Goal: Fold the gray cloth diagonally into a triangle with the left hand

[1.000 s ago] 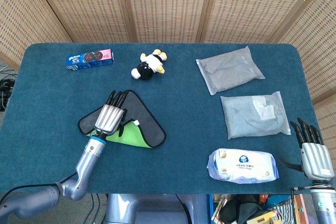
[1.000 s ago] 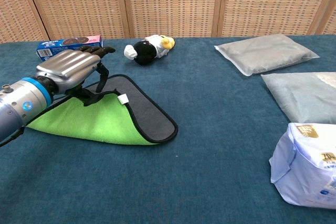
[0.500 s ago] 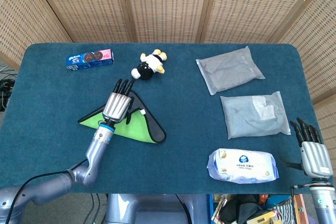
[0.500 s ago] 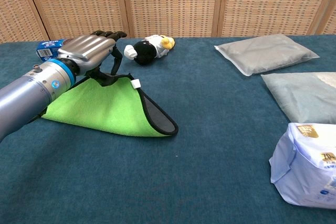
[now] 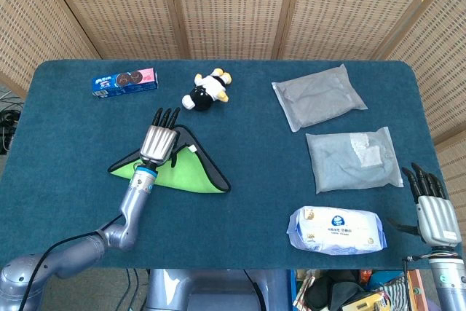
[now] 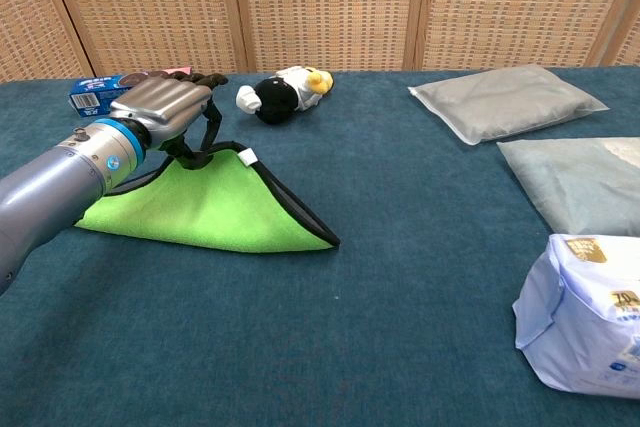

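Observation:
The gray cloth (image 5: 178, 171) lies left of the table's middle, folded into a triangle with its green underside (image 6: 205, 209) facing up and a black hem around it. A white tag (image 6: 248, 155) shows at the far apex. My left hand (image 5: 160, 141) hovers over that apex, and in the chest view the left hand (image 6: 165, 110) pinches the lifted hem there, its fingers pointing away from me. My right hand (image 5: 435, 207) hovers at the table's near right corner, fingers straight and apart, holding nothing. It does not show in the chest view.
A cookie box (image 5: 124, 81) and a plush toy (image 5: 206, 89) lie beyond the cloth. Two gray bags (image 5: 317, 97) (image 5: 353, 158) and a wipes pack (image 5: 336, 229) occupy the right side. The blue table (image 5: 65, 136) ends in a near edge well below the cloth.
My left hand carried the cloth corner farther away from me and lowered it. The gray strip seen before is now narrower, leaving a green triangle. The right hand stayed still.

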Available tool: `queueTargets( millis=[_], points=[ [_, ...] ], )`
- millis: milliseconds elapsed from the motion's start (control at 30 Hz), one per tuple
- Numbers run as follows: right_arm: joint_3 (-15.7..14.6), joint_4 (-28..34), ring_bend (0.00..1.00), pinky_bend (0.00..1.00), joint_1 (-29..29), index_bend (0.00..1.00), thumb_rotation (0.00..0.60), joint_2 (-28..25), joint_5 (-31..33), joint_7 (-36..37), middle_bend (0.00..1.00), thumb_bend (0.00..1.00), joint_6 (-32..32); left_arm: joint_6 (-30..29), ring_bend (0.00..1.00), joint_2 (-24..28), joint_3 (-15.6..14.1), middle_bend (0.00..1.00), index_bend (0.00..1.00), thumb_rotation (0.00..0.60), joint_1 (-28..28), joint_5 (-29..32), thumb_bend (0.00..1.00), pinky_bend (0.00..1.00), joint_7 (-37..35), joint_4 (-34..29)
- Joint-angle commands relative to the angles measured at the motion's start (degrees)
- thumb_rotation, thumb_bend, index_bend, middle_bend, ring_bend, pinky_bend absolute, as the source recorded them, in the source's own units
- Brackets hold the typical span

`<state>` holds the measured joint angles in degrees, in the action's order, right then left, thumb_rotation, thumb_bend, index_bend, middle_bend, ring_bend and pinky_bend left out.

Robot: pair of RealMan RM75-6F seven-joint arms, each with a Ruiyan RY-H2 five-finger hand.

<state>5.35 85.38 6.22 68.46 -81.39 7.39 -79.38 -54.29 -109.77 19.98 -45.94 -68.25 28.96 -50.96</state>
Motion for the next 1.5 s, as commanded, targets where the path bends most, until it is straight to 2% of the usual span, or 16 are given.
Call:
queueTargets(
  millis=[33, 267, 600, 667, 733, 833, 900, 1200, 1267, 1400, 1500],
  points=[
    [-0.09, 0.08, 0.00, 0.00, 0.05, 0.00, 0.600, 0.05, -0.18, -0.18, 0.00, 0.00, -0.02, 0.78, 0.00, -0.48, 0.38, 0.00, 0.68, 0.600, -0.90, 0.70, 0.56, 0.00, -0.43, 1.41],
    [-0.47, -0.04, 0.00, 0.00, 0.23, 0.00, 0.600, 0.47, -0.66, -0.73, 0.00, 0.00, 0.19, 1.65, 0.00, -1.46, 1.79, 0.00, 0.68, 0.600, -3.44, 1.61, 0.56, 0.00, -2.38, 4.32],
    [-0.32, -0.55, 0.00, 0.00, 0.27, 0.00, 0.600, 0.76, -0.20, -0.79, 0.00, 0.00, 0.26, 3.39, 0.00, -2.97, 2.04, 0.00, 0.66, 0.600, -5.94, 3.17, 0.56, 0.00, -2.39, 8.65],
    [-0.30, -0.51, 0.00, 0.00, 0.26, 0.00, 0.600, 0.81, -0.30, -0.76, 0.00, 0.00, 0.10, 4.36, 0.00, -3.45, 1.93, 0.00, 0.57, 0.600, -6.30, 3.99, 0.56, 0.00, -1.77, 9.61],
    [-0.26, -0.47, 0.00, 0.00, 0.24, 0.00, 0.600, 0.82, -0.36, -0.69, 0.00, 0.00, -0.05, 4.72, 0.00, -3.81, 1.89, 0.00, 0.40, 0.600, -6.46, 4.51, 0.56, 0.00, -1.24, 10.28],
    [-0.19, -0.52, 0.00, 0.00, 0.14, 0.00, 0.600, 0.89, -0.48, -0.56, 0.00, 0.00, -0.45, 5.45, 0.00, -4.65, 2.12, 0.00, 0.09, 0.600, -6.76, 6.24, 0.56, 0.00, 0.74, 11.68],
    [-0.12, -0.55, 0.00, 0.00, 0.07, 0.00, 0.600, 0.94, -0.45, -0.41, 0.00, 0.00, -0.65, 5.70, 0.00, -4.89, 2.33, 0.00, 0.01, 0.600, -6.93, 7.15, 0.56, 0.00, 1.81, 12.10],
    [-0.47, -0.30, 0.00, 0.00, 0.08, 0.00, 0.600, 1.02, -1.13, -0.65, 0.00, 0.00, -0.86, 3.56, 0.00, -5.35, 3.43, 0.00, 0.00, 0.600, -7.32, 9.22, 0.55, 0.00, 2.87, 12.24],
    [-0.46, -0.33, 0.00, 0.00, 0.09, 0.00, 0.600, 1.11, -1.08, -0.74, 0.00, 0.00, -0.84, 2.53, 0.00, -5.15, 3.42, 0.00, 0.00, 0.600, -7.30, 8.82, 0.51, 0.00, 2.06, 11.81],
    [-0.49, -0.43, 0.00, 0.00, 0.14, 0.00, 0.600, 1.25, -1.09, -0.82, 0.00, 0.00, -0.79, 0.65, 0.00, -4.36, 3.33, 0.00, 0.00, 0.600, -7.16, 7.96, 0.34, 0.00, 0.83, 10.69],
    [-0.51, -0.44, 0.00, 0.00, 0.14, 0.00, 0.600, 1.35, -1.13, -0.91, 0.00, 0.00, -0.84, -0.71, 0.00, -3.41, 3.03, 0.00, 0.00, 0.600, -6.92, 7.28, 0.25, 0.00, 0.50, 9.32]
  ],
)
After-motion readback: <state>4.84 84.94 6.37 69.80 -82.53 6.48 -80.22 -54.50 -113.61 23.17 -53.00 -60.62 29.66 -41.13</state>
